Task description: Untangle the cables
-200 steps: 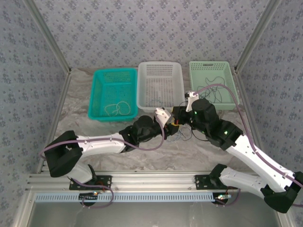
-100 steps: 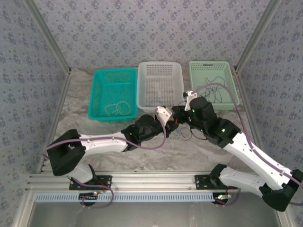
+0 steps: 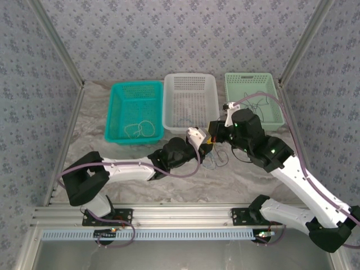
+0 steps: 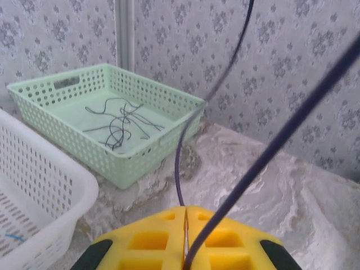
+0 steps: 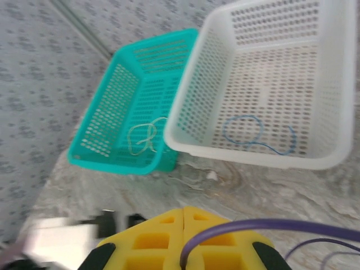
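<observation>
Left gripper (image 4: 184, 216) has closed; right gripper (image 5: 183, 215) has stayed closed. Each clamps a dark cable (image 4: 179, 163) above the tangle (image 3: 216, 160). Likely thread-light, limp, slippery: take hold beside the knot. Beyond, baskets (image 3: 190, 76) hold sorted cables (image 3: 140, 129).

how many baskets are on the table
3: a teal basket on the left, a white basket in the middle and a pale green basket on the right, side by side along the far edge. None looks hidden.
</observation>
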